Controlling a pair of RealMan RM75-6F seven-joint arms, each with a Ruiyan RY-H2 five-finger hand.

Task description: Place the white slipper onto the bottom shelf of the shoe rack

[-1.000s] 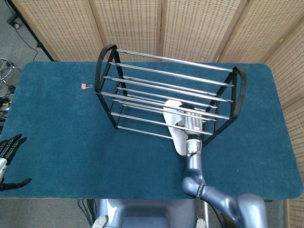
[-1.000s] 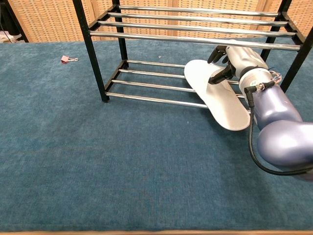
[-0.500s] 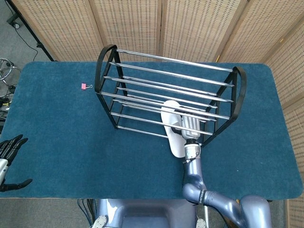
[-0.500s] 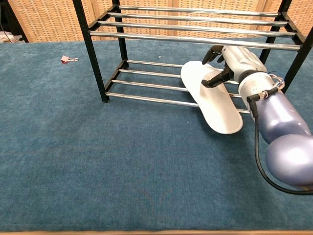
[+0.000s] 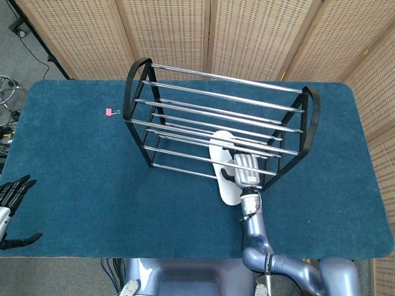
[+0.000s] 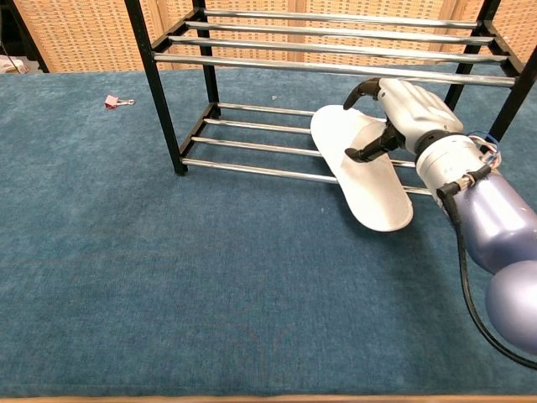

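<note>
The white slipper (image 6: 369, 186) lies slanted across the front bars of the bottom shelf (image 6: 252, 169) of the black and chrome shoe rack (image 5: 222, 77). Its toe end is inside the rack and its heel juts out over the blue cloth, as the head view also shows for the slipper (image 5: 228, 189). My right hand (image 6: 407, 113) reaches over the slipper's right side with fingers apart. Its thumb tip touches the upper face and one finger arches above. The same hand (image 5: 245, 169) shows under the rack's bars. My left hand (image 5: 12, 206) hovers spread off the table's near-left corner, holding nothing.
A pink binder clip (image 5: 110, 112) lies on the blue cloth left of the rack; the chest view shows this clip (image 6: 112, 102) too. Wicker screens stand behind the table. The rack's black right end frame (image 6: 512, 101) rises close to my right forearm.
The slipper slid a little left and slightly out toward the front of the shelf, then stayed put. My right hand let go of it and drew back toward me. The left hand has not moved.
</note>
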